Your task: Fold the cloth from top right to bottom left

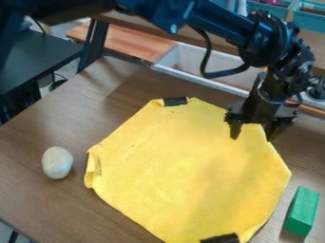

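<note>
At the near edge of the brown bench [32, 199], a black strip [219, 238] on the border of the yellow cloth [184, 175]. To the right, near the cloth but apart from it, a green block [302, 210], lying flat. Across the middle of the bench, the cloth itself, spread wide and mostly flat, with blunted corners and a small turned-over fold at the left edge. Near that fold, farther left, a pale egg-shaped object [57, 163] on the wood. Farther back, at the cloth's far right corner, the black gripper [253, 137], pointed down, with jaws released and well spread: one tip over the cloth, the other close to its right edge; contact with the fabric impossible to tell. At the far border, a second black strip [175, 101]. Higher up, the black arm [222, 21], stretched in from the upper left. Beyond the bench, a white tray [190, 78], a reddish wooden board [127, 40] and, upper right, teal bins [308, 18].
</note>
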